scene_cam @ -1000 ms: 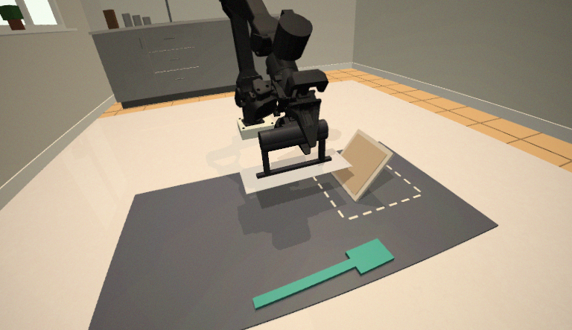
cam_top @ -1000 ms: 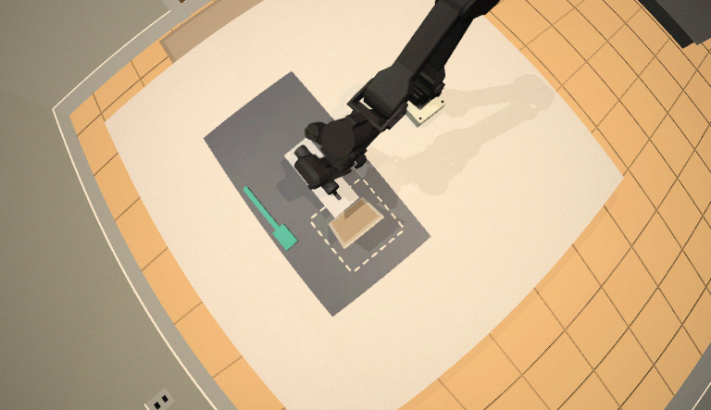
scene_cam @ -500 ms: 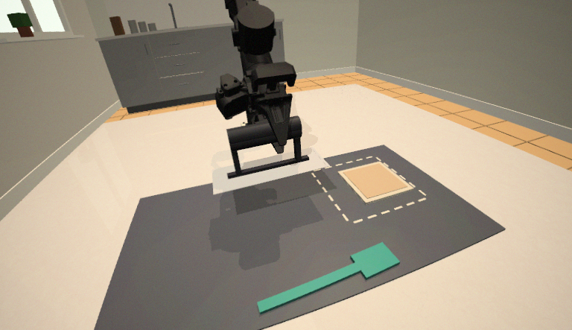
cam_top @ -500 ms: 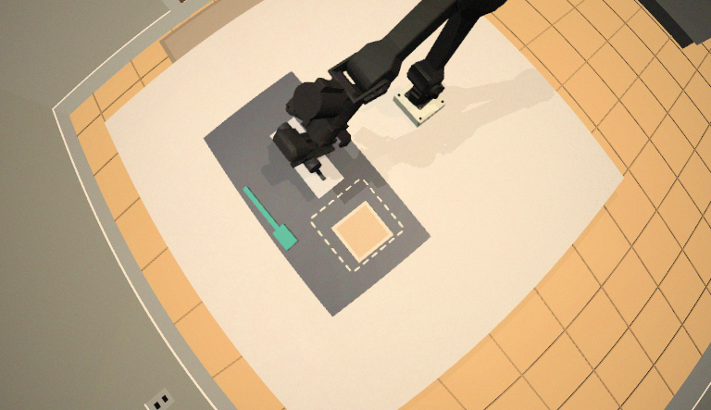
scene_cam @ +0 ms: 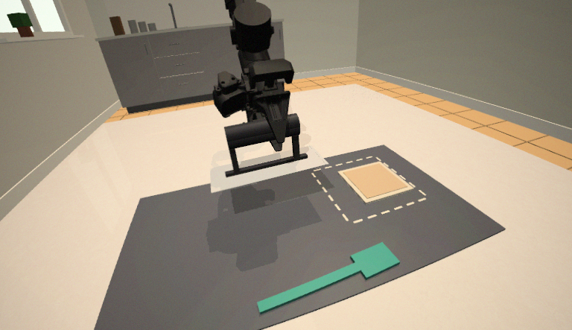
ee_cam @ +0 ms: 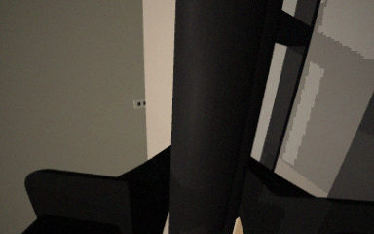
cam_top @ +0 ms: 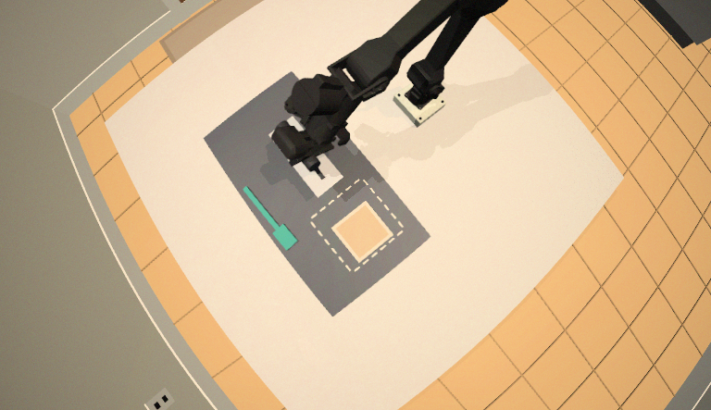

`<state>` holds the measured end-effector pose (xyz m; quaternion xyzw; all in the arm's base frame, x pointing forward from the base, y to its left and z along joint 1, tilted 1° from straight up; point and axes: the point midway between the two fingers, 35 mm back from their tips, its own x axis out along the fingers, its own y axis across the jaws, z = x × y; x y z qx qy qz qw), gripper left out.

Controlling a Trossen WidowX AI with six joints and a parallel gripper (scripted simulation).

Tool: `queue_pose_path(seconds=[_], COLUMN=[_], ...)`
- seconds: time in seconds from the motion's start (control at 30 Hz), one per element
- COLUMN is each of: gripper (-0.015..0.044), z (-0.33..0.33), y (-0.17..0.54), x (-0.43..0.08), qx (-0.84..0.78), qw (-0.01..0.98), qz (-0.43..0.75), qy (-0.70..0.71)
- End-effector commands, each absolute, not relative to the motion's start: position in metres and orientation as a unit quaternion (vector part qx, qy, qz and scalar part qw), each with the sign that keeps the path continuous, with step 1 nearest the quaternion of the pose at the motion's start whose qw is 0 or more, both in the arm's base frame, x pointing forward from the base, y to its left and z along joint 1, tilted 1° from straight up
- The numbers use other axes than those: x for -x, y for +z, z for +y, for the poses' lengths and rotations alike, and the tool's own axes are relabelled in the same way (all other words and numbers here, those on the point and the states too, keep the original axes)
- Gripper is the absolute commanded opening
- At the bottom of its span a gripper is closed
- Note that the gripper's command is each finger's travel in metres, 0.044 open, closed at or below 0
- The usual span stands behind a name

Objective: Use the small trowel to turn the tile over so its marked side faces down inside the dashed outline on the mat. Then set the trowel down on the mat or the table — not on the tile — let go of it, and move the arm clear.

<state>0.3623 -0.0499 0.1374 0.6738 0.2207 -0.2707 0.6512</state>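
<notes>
The tile appears to lie flat, plain tan side up, within the dashed outline, with one edge close along the dashed line. No dark mark shows on it. My gripper is shut on the black handle of the trowel, which has a pale, flat blade. The blade hangs above the mat, beside the tile and apart from it. The arm hides part of the blade in the top view.
A green spatula-shaped tool lies flat near the mat's long edge, away from the tile. The arm's base stands on the pale table top beyond the mat's opposite side.
</notes>
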Motion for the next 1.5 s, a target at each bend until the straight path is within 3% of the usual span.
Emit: queue_pose_path(seconds=[0.0, 0.77, 1.47], gripper=[0.0000, 0.0000, 0.0000], z=[-0.050, -0.049, 0.066], y=[0.142, 0.142, 0.138], x=[-0.364, -0.364, -0.418], qx=[-0.673, -0.672, -0.663], qw=[0.656, 0.656, 0.644], qz=[0.218, 0.219, 0.274], qy=[-0.265, -0.264, -0.265])
